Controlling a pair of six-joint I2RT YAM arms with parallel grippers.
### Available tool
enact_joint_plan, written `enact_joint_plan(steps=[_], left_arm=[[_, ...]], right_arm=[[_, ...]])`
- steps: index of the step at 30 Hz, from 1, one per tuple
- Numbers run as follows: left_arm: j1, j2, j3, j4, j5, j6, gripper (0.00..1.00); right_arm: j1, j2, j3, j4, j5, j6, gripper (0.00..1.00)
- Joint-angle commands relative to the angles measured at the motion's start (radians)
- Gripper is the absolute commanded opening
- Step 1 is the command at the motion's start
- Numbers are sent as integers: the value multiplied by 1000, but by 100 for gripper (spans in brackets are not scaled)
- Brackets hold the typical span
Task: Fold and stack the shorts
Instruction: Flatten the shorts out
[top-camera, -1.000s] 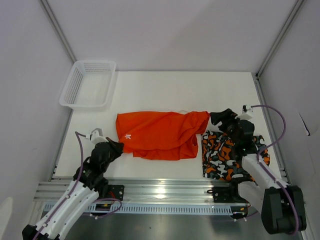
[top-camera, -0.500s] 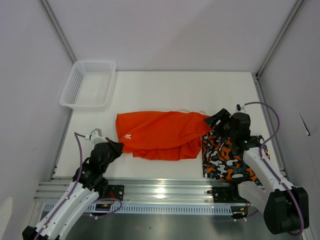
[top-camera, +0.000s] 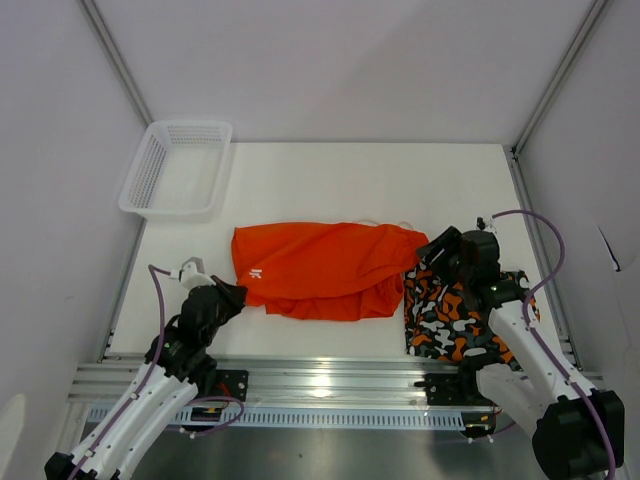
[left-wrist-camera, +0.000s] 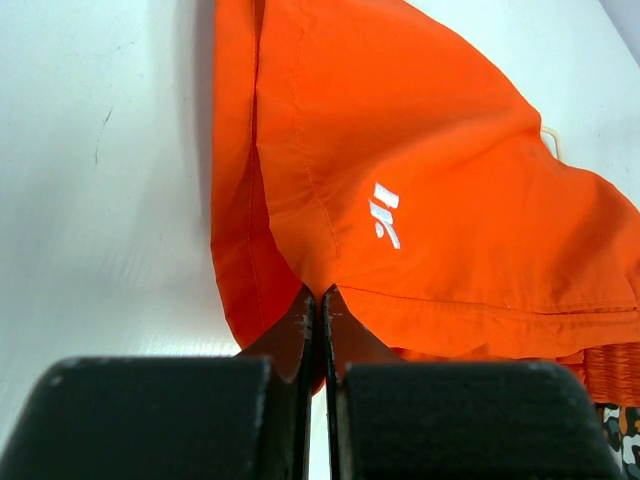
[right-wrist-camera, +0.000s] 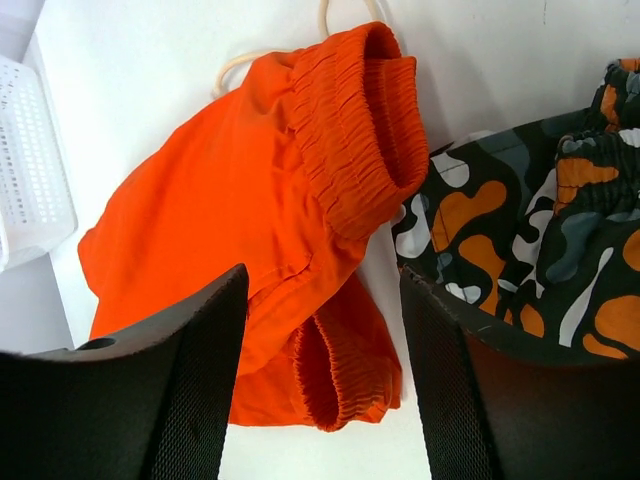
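Observation:
The plain orange shorts (top-camera: 320, 270) lie spread across the middle of the table, waistband to the right, with a white drawstring (right-wrist-camera: 238, 64) behind them. The patterned shorts (top-camera: 452, 318) lie folded at the right front, beside the orange waistband (right-wrist-camera: 360, 120). My left gripper (top-camera: 236, 291) is shut on the lower left leg hem of the orange shorts (left-wrist-camera: 450, 200), low over the table. My right gripper (top-camera: 432, 250) is open and empty, hovering over the gap between the orange waistband and the patterned shorts (right-wrist-camera: 540, 230).
A white mesh basket (top-camera: 137, 185) stands at the back left corner; its edge shows in the right wrist view (right-wrist-camera: 30, 150). The white table (top-camera: 350, 180) ends in a metal rail at the front. Frame posts stand at the back corners.
My right gripper has begun to close and moved slightly toward the front. The waistband has settled on the table. The left gripper has not moved.

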Motion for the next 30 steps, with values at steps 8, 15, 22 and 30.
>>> enact_joint_plan(steps=[8,15,22,30], left_arm=[[9,-13,4,-4,-9,1,0],[9,-14,10,-10,-12,1,0],[9,-14,12,-12,-18,-1,0],[9,-13,37,-21,-33,-5,0]], right_arm=[[-9,114,-6,136,43,72,57],[-12,202,-29,231,69,95,55],[-16,240,-49,316,96,115,51],[-27,274,-49,411,114,152,2]])
